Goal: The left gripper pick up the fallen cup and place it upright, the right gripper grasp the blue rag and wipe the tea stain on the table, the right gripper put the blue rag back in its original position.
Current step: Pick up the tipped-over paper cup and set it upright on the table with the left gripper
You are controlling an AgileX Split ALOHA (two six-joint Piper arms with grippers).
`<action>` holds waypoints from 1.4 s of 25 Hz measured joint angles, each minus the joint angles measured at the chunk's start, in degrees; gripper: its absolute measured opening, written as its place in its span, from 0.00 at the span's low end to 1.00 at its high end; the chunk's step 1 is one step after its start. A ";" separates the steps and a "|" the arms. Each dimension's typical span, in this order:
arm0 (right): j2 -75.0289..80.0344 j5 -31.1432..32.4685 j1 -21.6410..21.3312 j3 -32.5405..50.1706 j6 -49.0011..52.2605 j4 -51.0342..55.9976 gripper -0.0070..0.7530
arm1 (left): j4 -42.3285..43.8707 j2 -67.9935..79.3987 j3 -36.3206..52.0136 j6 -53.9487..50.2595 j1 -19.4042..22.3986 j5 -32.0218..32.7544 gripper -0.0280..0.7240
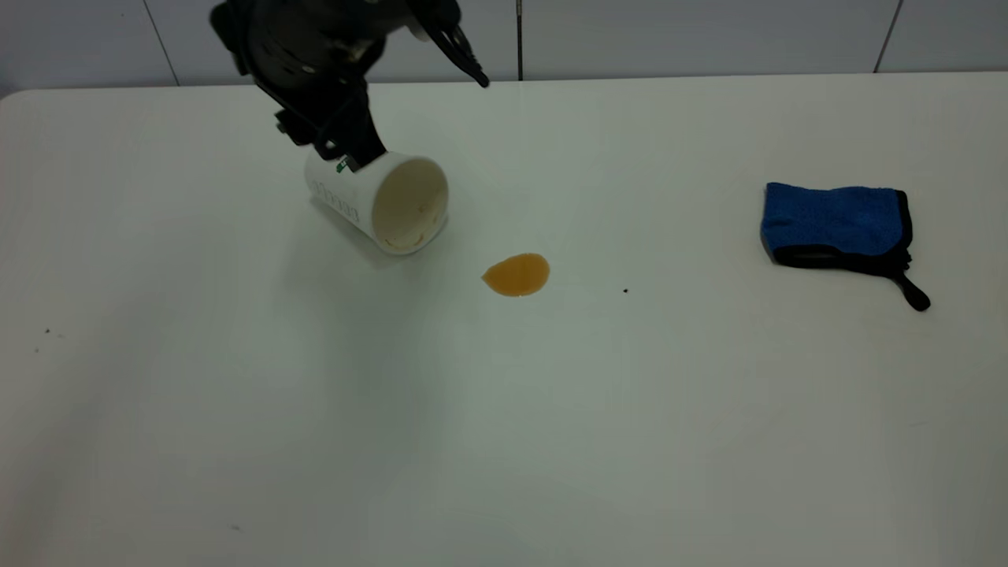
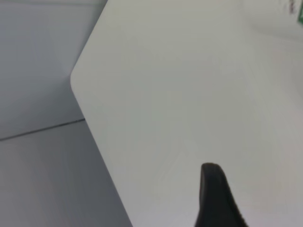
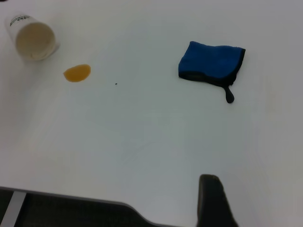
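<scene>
Cup [image 1: 390, 203] upper left, tilted mouth-out as we move the open left gripper [image 1: 340, 157] over the table, to right it clear of the tea stain [image 1: 516, 274].

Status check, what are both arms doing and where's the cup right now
Left pincer not yet at cup, cup on its side. Right arm away from the table's middle, rag untouched. Tea stain unwiped, nothing in the way.

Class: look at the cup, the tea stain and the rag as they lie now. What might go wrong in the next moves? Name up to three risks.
1. The left claw is still clear of the tipped cup, whose mouth faces the stain; leftover tea inside may drip out.
2. A poor hold on the round wall may let the cup roll toward the stain.
3. The rag has a dangling black loop, which may drag tea across the table.
</scene>
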 joint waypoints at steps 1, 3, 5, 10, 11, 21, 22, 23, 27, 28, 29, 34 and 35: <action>0.00 0.00 0.00 0.00 0.00 0.00 0.65 | 0.63 1.37 -0.91 -0.30 -0.45 -0.58 0.66; 0.00 0.00 0.00 0.00 0.00 0.00 0.65 | 1.87 4.42 -2.17 -0.69 -0.98 -2.39 0.66; 0.00 0.00 0.00 0.00 0.00 0.00 0.65 | 3.07 6.88 -3.16 -0.88 -1.21 -4.29 0.66; 0.00 0.00 0.00 0.00 0.00 0.00 0.65 | 5.34 12.16 -7.21 -1.06 -1.59 -6.21 0.66; 0.00 0.00 0.00 0.00 0.00 0.00 0.65 | 5.76 12.95 -8.29 -1.06 -1.66 -6.42 0.66; 0.00 0.00 0.00 0.00 0.00 0.00 0.65 | 11.04 18.82 -13.54 -1.24 -1.71 -6.48 0.66; 0.00 0.00 0.00 0.00 0.00 0.00 0.65 | 11.85 19.00 -13.64 -1.66 -1.71 -6.15 0.66; 0.00 0.00 0.00 0.00 0.00 0.00 0.65 | 12.61 19.14 -13.65 -2.18 -1.71 -5.92 0.66; 0.00 0.00 0.00 0.00 0.00 -0.11 0.65 | 15.91 19.95 -13.65 -4.63 -1.52 -5.05 0.66; 0.00 0.00 0.00 0.00 0.00 -0.24 0.65 | 16.68 20.24 -13.65 -5.02 -1.35 -4.98 0.66; 0.00 0.00 0.00 0.00 0.00 -0.37 0.65 | 17.41 20.37 -13.65 -5.62 -1.13 -4.83 0.66; 0.00 0.00 0.00 0.00 0.00 -0.55 0.65 | 19.32 20.65 -13.65 -7.72 0.01 -3.64 0.62; 0.00 0.00 0.00 0.00 0.00 -0.55 0.65 | 19.32 20.76 -13.78 -7.78 0.23 -3.39 0.60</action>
